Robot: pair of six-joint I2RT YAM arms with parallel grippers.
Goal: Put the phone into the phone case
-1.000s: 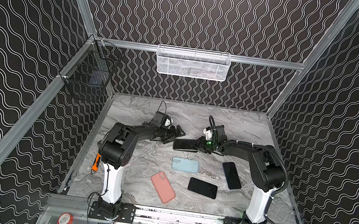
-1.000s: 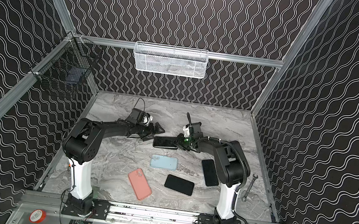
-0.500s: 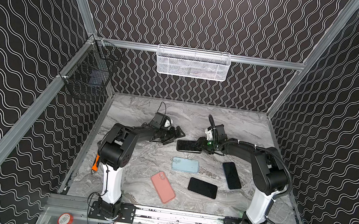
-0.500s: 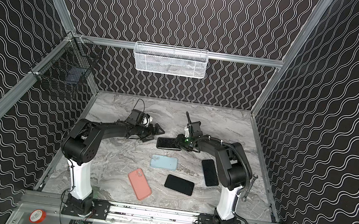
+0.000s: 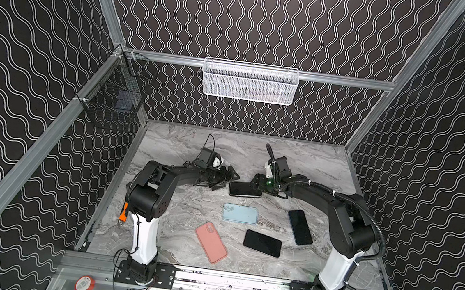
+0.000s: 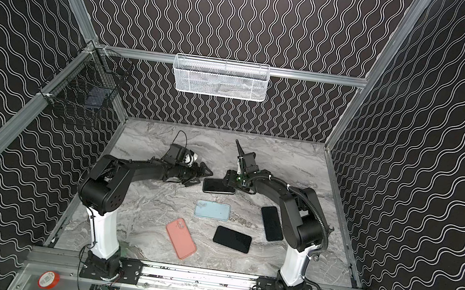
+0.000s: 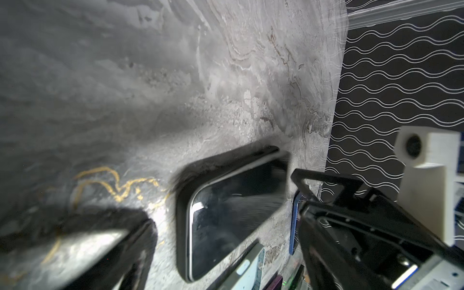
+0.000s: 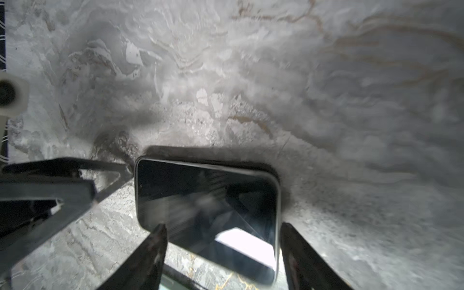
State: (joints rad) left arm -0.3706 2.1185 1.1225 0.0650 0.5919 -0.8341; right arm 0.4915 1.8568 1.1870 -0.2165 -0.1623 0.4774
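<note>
A black phone [image 5: 245, 189] [image 6: 218, 186] lies flat, screen up, mid-table between both grippers. In the left wrist view a thick black rim, like a case, runs round the phone [image 7: 233, 213]. My left gripper [image 5: 232, 179] [image 7: 223, 200] is open just left of it, not touching. My right gripper [image 5: 259, 186] [image 8: 223, 251] stands open, its fingers straddling the phone's [image 8: 206, 200] right end. Nearer the front lie a light blue case [image 5: 240, 213] [image 6: 212, 210] and a pink case [image 5: 211, 242], both back up.
Two more dark phones lie at front right, one flat black [image 5: 262, 243], one blue-edged [image 5: 299, 227] beside the right arm. A white mesh basket [image 5: 248, 82] hangs on the back wall, a black wire basket [image 5: 115, 97] on the left wall. An orange tool [image 5: 123, 216] lies by the left edge.
The right gripper's jaws have spread apart off the phone's end. The phone lies about where it was, and the left gripper has hardly moved.
</note>
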